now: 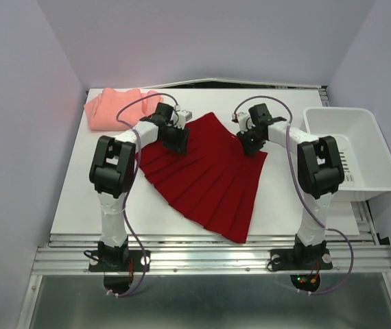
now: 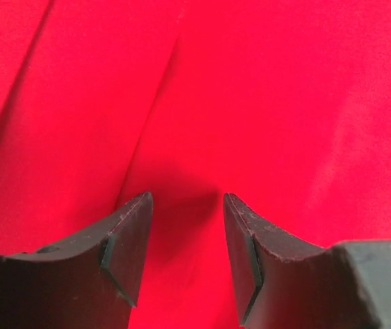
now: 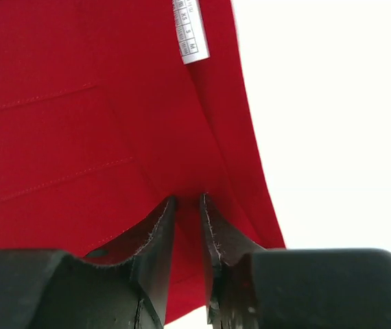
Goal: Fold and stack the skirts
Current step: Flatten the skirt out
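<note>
The deep red pleated cloth skirt (image 1: 209, 179) lies flat on the white table (image 1: 92, 199); the left end effector (image 2: 187, 199) stands half open with cloth directly beneath it, and the right end effector (image 3: 187, 200) is narrow, slightly open over the skirt's edge. Both should close on cloth before they lift evenly. A white label (image 3: 191, 31) sits just ahead of the right end effector, its print illegible.
</note>
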